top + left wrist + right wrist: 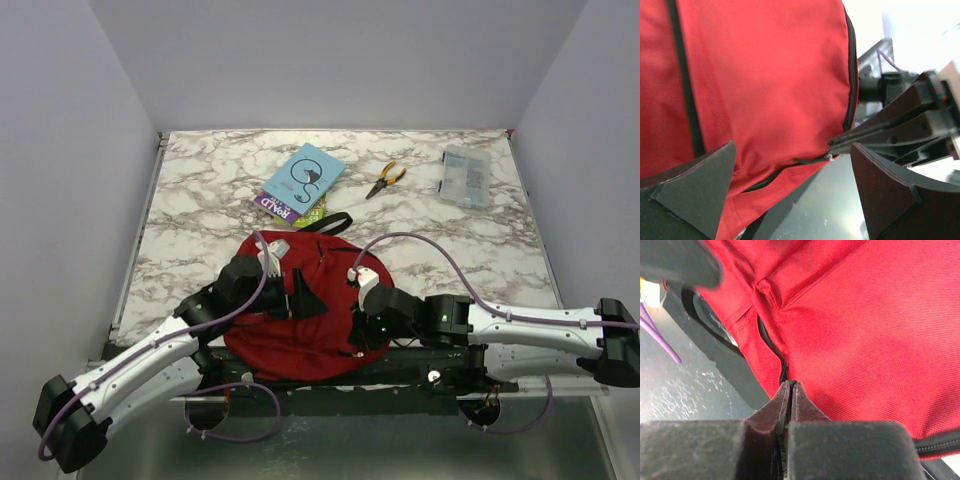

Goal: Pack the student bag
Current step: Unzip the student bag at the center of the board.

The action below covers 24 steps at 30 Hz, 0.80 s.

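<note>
Only ROALD legible, on book [305,178]; right jaws clench student bag [290,345] zipper pull [812,160]; left jaws released

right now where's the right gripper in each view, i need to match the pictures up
top external: the right gripper sits below centre, at the near right edge of the student bag.
left wrist: the right gripper comes in from the right, shut on the zipper pull at centre right.
right wrist: the right gripper is at bottom centre, shut.
shared landmark: the bag's black zipper, which runs to the closed tips.
</note>
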Tool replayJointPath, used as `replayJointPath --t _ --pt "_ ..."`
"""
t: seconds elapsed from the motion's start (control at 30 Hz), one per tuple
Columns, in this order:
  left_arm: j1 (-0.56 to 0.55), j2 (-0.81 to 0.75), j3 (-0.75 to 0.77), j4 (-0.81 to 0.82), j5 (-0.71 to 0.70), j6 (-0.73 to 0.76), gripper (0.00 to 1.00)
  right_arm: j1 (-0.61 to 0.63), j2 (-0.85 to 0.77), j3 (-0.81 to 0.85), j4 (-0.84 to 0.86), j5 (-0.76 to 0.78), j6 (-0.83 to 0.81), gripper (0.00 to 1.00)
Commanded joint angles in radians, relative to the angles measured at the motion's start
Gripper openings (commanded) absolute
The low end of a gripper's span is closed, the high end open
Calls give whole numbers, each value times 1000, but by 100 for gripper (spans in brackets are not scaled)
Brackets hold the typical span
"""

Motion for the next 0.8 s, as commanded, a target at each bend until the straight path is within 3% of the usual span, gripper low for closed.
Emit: replayJointPath --t 0.0,0.3,0.43,0.6,0.77 --pt "-11 89 -114 332 254 -112 96 2 -20 -9 29 172 130 1" --pt "-247 295 -58 412 139 -71 88 3 -75 -5 -25 380 333 1" --pt "-274 375 -15 412 139 -21 79 3 -101 20 -65 429 381 1" --pt "-291 479 26 411 132 -3 77 3 -136 10 -49 433 423 1" --pt "-293 593 94 333 99 -1 64 3 -133 1 -1 451 390 1"
